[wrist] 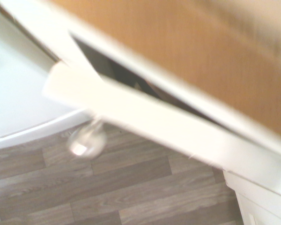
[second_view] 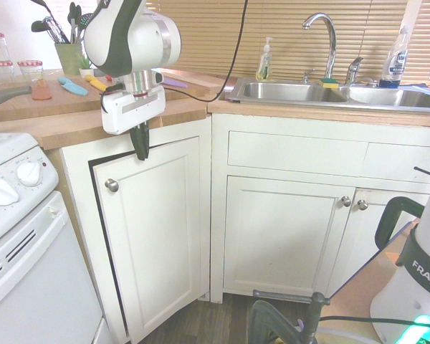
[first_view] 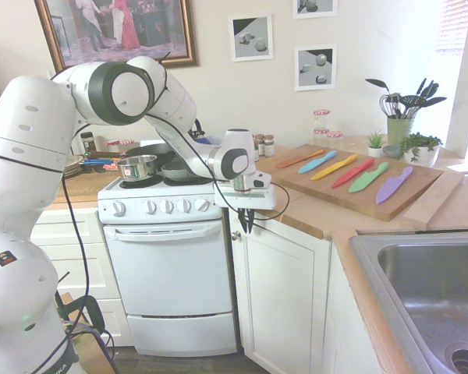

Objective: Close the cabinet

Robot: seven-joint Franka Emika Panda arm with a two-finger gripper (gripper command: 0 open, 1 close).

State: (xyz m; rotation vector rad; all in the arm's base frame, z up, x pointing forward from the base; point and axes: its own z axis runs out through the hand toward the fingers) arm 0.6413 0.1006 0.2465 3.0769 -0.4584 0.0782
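A bright kitchen: a wooden countertop (second_view: 129,118) wraps the corner, with a white stove (first_view: 168,273) at lower left of the first exterior view and 1 steel sink (second_view: 308,92) under closed blinds. The cabinet (second_view: 158,229) sits left of center in the second exterior view, its door slightly ajar, 1 round knob (second_view: 112,185) near its top. The tool (second_view: 140,147) hangs at the door's upper edge, fingers clenched together. 6 colored knives (first_view: 351,171) lie on 1 board.

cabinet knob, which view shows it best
Second exterior view: the knob is sharp at the ajar cabinet door's upper corner. The wrist view shows it blurred. The first exterior view doesn't show it.
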